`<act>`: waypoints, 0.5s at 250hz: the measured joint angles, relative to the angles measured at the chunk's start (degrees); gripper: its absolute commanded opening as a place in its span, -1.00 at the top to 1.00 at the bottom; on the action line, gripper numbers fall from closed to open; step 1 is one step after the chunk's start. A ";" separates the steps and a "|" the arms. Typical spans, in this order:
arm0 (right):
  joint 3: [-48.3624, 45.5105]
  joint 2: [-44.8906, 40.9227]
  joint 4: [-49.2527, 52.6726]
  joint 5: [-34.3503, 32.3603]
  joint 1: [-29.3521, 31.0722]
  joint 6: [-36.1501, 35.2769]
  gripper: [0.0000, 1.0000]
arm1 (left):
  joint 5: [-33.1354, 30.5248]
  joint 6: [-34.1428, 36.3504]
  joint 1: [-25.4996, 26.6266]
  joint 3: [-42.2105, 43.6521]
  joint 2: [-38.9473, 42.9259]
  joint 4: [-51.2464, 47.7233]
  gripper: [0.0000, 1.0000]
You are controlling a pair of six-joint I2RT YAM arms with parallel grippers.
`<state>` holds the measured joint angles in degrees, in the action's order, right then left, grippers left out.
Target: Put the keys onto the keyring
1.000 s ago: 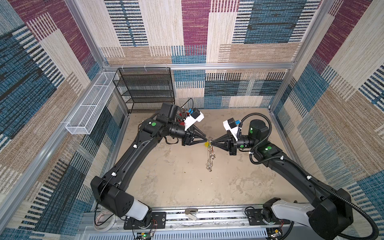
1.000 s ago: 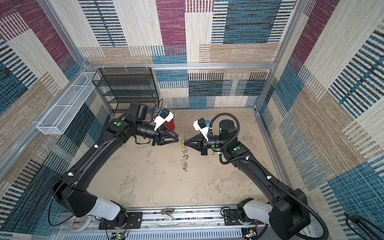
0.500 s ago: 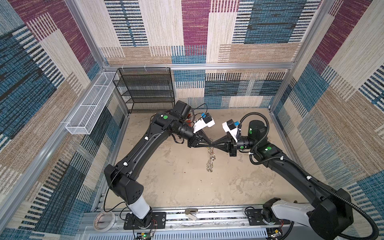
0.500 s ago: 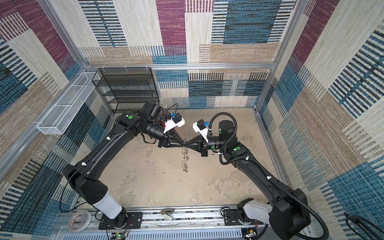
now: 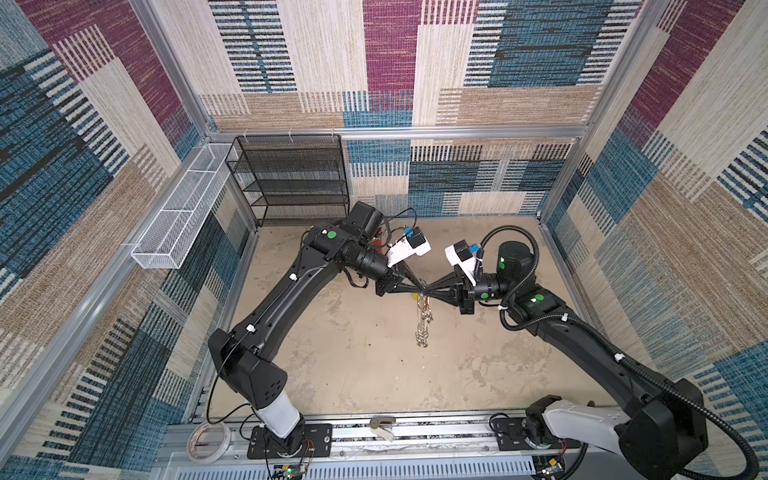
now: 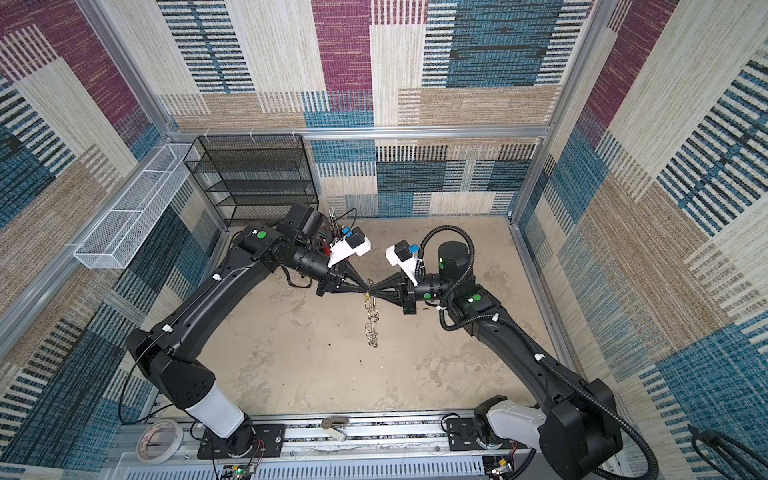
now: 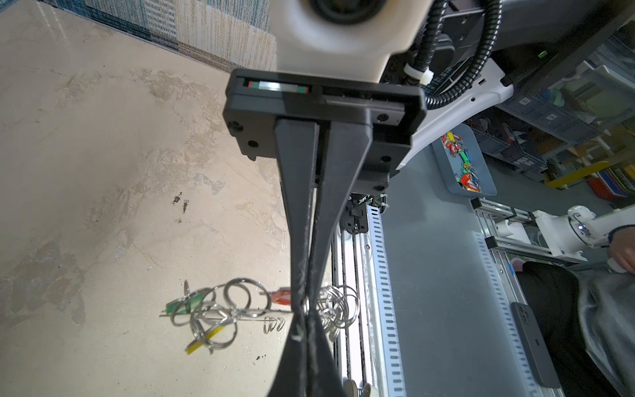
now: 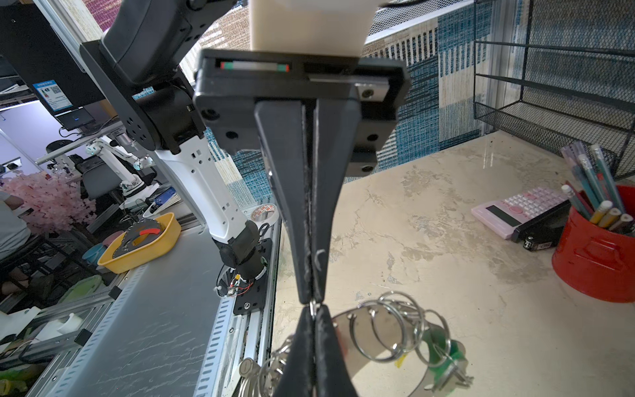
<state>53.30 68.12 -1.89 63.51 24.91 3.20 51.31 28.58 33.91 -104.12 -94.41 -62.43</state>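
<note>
Both grippers meet tip to tip in the air over the beige table (image 5: 353,357). My left gripper (image 5: 420,286) (image 7: 305,311) is shut, and my right gripper (image 5: 428,289) (image 8: 312,311) is shut too. Each pinches the keyring partway along, and it stretches out to both sides of the tips. Its grey curved band (image 8: 364,347) carries silver split rings (image 7: 237,295). Keys hang among the rings: a green tag (image 7: 182,304) (image 8: 443,347), a yellow tag (image 7: 202,340) and a red tag (image 7: 280,297) just behind the fingers.
A black mesh shelf (image 5: 299,178) stands at the back left. A white wire basket (image 5: 183,212) hangs on the left wall. Behind the left arm are a red pen cup (image 8: 598,254) and a pink calculator (image 8: 519,209). A tape roll (image 5: 208,442) lies off the front edge.
My left arm swung in toward the right gripper and its open jaws closed on the keyring. The right gripper and the hanging keyring stayed put.
</note>
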 measured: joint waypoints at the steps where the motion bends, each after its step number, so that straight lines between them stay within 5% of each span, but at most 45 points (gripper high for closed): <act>1: 0.00 0.00 0.00 0.00 0.00 0.00 0.93 | -0.04 0.00 0.00 0.15 0.11 0.15 1.00; 62: 0.00 -0.42 -2.19 -0.11 0.09 1.31 0.45 | -3.23 -5.57 -0.09 9.66 7.96 11.02 1.00; 125: 0.00 -0.50 -3.08 -0.02 0.09 2.16 0.34 | -4.46 -12.28 -0.61 16.55 12.72 21.79 1.00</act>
<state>53.30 67.61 -4.97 63.48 24.99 5.37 46.85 16.29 33.30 -87.57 -81.69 -40.64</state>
